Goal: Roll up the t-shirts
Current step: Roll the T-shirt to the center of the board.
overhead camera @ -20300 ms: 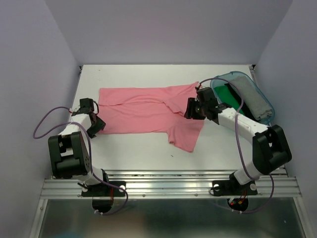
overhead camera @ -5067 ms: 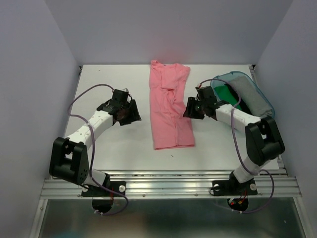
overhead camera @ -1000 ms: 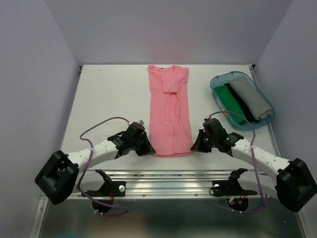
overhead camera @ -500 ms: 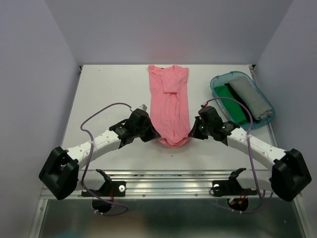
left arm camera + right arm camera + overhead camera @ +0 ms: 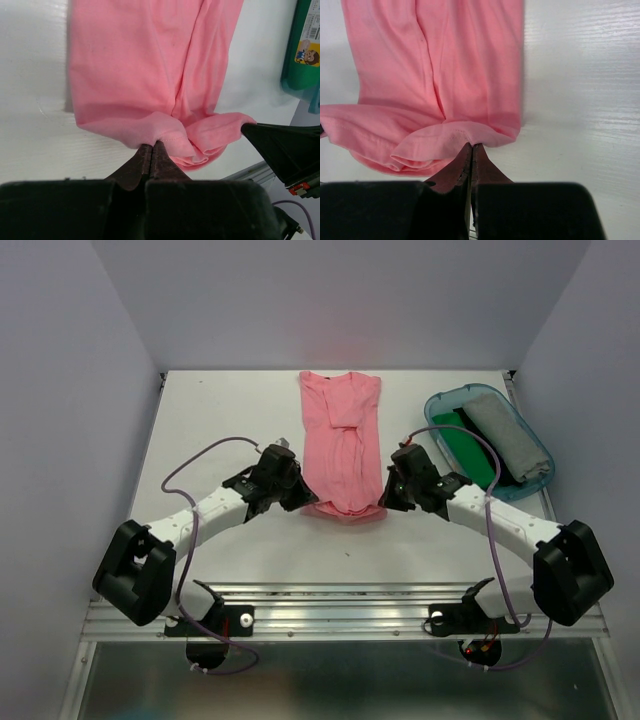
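A salmon-pink t-shirt (image 5: 342, 440) lies folded into a long strip down the middle of the white table, its near end curled over into a loose roll (image 5: 345, 508). My left gripper (image 5: 303, 500) is shut on the roll's left hem (image 5: 150, 135). On the other side my right gripper (image 5: 385, 498) is shut on the right hem (image 5: 465, 137). In the left wrist view the right gripper's dark finger (image 5: 285, 145) shows beyond the rolled end. A green t-shirt (image 5: 468, 452) and a grey t-shirt (image 5: 508, 440) lie in the teal tub (image 5: 436, 406).
The teal see-through tub stands at the right side of the table, close behind my right arm (image 5: 500, 525). The table's metal front rail (image 5: 340, 615) runs along the near edge. Purple cables (image 5: 195, 465) loop above both arms.
Both grippers have carried the shirt's near hem away from the front edge toward the back, turning it over onto the strip. The roll has grown thicker and the flat part shorter.
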